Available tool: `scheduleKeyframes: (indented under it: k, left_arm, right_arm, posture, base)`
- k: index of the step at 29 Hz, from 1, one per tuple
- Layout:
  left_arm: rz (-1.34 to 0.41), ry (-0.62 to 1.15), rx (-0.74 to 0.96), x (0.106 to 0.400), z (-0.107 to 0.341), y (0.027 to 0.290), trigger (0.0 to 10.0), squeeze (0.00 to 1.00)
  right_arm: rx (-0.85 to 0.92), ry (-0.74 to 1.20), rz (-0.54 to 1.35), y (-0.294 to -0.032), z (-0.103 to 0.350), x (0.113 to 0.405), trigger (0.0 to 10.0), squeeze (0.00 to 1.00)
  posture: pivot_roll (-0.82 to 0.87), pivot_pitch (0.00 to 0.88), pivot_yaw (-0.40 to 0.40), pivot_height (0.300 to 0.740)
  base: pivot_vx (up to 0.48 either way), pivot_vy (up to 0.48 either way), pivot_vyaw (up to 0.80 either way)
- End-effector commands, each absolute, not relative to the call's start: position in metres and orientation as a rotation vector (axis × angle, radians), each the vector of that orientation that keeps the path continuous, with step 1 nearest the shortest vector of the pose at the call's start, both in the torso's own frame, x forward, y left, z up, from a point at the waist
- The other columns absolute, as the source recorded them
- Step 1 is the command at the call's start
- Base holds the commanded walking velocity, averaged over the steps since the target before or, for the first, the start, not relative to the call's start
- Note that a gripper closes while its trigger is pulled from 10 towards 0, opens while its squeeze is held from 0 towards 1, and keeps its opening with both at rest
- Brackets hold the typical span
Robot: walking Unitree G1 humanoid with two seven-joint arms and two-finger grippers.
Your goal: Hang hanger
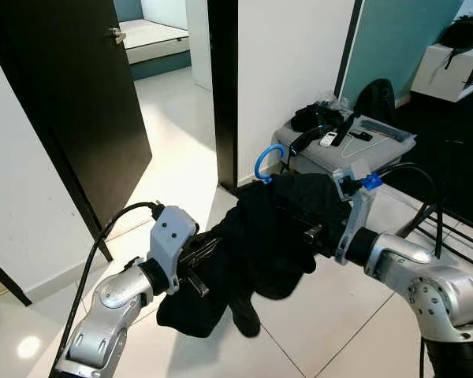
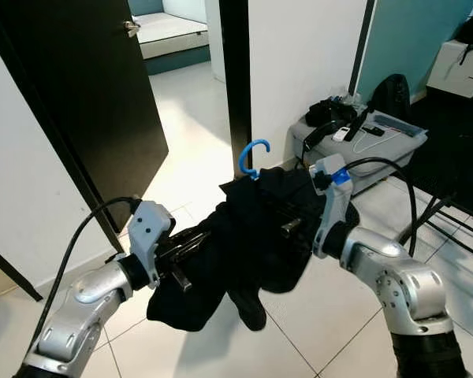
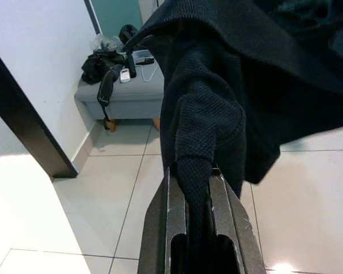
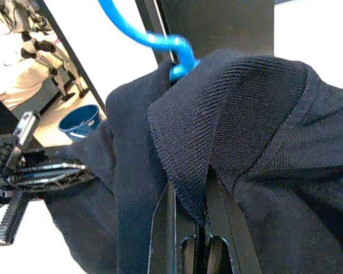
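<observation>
A black knit garment hangs on a blue hanger whose hook sticks up above the collar. Both arms hold it in front of me, above the tiled floor. My left gripper is shut on a fold of the garment's left side; the left wrist view shows the fabric pinched between its fingers. My right gripper is shut on the garment near the collar, just below the blue hook.
A dark open door stands to the left, a black door frame and white wall ahead. A grey low bench with bags, cables and a remote sits against the wall on the right. Black furniture legs stand far right.
</observation>
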State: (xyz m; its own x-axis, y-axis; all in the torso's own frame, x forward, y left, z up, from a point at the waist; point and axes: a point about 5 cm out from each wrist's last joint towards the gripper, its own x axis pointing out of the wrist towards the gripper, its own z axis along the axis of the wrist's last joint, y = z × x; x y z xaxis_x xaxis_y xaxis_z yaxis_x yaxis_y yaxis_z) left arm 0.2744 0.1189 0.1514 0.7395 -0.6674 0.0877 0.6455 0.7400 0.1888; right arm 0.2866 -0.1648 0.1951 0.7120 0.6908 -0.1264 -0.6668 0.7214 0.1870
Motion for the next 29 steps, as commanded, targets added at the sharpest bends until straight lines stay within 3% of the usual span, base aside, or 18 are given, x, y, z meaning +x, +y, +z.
scheduleKeyframes:
  k: [1, 6, 7, 9, 10, 11, 14, 15, 16, 17, 22, 24, 29]
  left_arm:
    - [-0.697, -0.197, 0.144, 0.278, 0.162, 0.121, 10.0, 0.0]
    - [-0.639, -0.206, 0.1, 0.281, 0.165, 0.132, 10.0, 0.0]
    - [-0.588, -0.215, 0.051, 0.284, 0.167, 0.139, 10.0, 0.0]
    - [-0.57, -0.224, 0.015, 0.285, 0.168, 0.141, 10.0, 0.0]
    - [-0.561, -0.232, -0.018, 0.286, 0.17, 0.142, 10.0, 0.0]
    - [-0.561, -0.238, -0.041, 0.286, 0.171, 0.142, 10.0, 0.0]
    - [-0.569, -0.243, -0.063, 0.285, 0.172, 0.139, 10.0, 0.0]
    - [-0.583, -0.248, -0.082, 0.283, 0.172, 0.136, 10.0, 0.0]
    - [-0.583, -0.248, -0.082, 0.283, 0.172, 0.136, 10.0, 0.0]
    - [-0.596, -0.251, -0.105, 0.281, 0.171, 0.132, 10.0, 0.0]
    - [-0.617, -0.252, -0.13, 0.278, 0.169, 0.127, 10.0, 0.0]
    - [-0.597, -0.245, -0.142, 0.278, 0.164, 0.129, 10.0, 0.0]
    - [-0.585, -0.241, -0.145, 0.279, 0.163, 0.131, 10.0, 0.0]
  right_arm:
    - [0.117, 0.205, 0.801, -0.156, 0.193, 0.283, 0.0, 0.0]
    - [0.003, 0.315, 0.791, -0.163, 0.172, 0.275, 0.0, 0.0]
    - [-0.13, 0.399, 0.748, -0.173, 0.153, 0.273, 0.0, 0.0]
    - [-0.169, 0.426, 0.724, -0.177, 0.145, 0.273, 0.2, 0.0]
    - [-0.202, 0.438, 0.701, -0.179, 0.14, 0.273, 4.7, 0.0]
    - [-0.204, 0.439, 0.69, -0.178, 0.138, 0.274, 10.0, 0.0]
    - [-0.205, 0.437, 0.683, -0.177, 0.136, 0.275, 10.0, 0.0]
    - [-0.177, 0.419, 0.683, -0.176, 0.136, 0.275, 10.0, 0.42]
    - [-0.177, 0.419, 0.683, -0.176, 0.136, 0.275, 10.0, 0.42]
    - [-0.145, 0.405, 0.683, -0.175, 0.137, 0.276, 10.0, 1.0]
    - [-0.083, 0.364, 0.663, -0.178, 0.14, 0.279, 10.0, 1.0]
    - [0.03, 0.291, 0.603, -0.191, 0.146, 0.282, 10.0, 1.0]
    - [0.062, 0.264, 0.583, -0.196, 0.147, 0.283, 10.0, 1.0]
  posture:
    - [-0.09, 0.0, 0.04, 0.74]
    - [-0.1, 0.0, 0.043, 0.74]
    - [-0.1, 0.0, 0.042, 0.74]
    - [-0.1, 0.0, 0.042, 0.74]
    - [-0.1, 0.0, 0.042, 0.74]
    - [-0.1, 0.0, 0.042, 0.74]
    - [-0.1, 0.0, 0.041, 0.74]
    - [-0.1, 0.0, 0.044, 0.74]
    - [-0.1, 0.0, 0.044, 0.74]
    - [-0.1, 0.0, 0.043, 0.74]
    - [-0.1, 0.0, 0.043, 0.74]
    - [-0.1, 0.0, 0.043, 0.74]
    - [-0.1, 0.0, 0.043, 0.74]
  base:
    - [0.0, 0.0, 0.0]
    - [0.0, 0.0, 0.0]
    - [0.0, 0.0, 0.0]
    - [0.0, 0.0, 0.0]
    - [0.0, 0.0, 0.0]
    - [0.0, 0.0, 0.0]
    - [0.0, 0.0, 0.0]
    - [0.0, 0.0, 0.0]
    - [0.0, 0.0, 0.0]
    - [0.0, 0.0, 0.0]
    - [0.0, 0.0, 0.0]
    - [0.0, 0.0, 0.0]
    - [0.0, 0.0, 0.0]
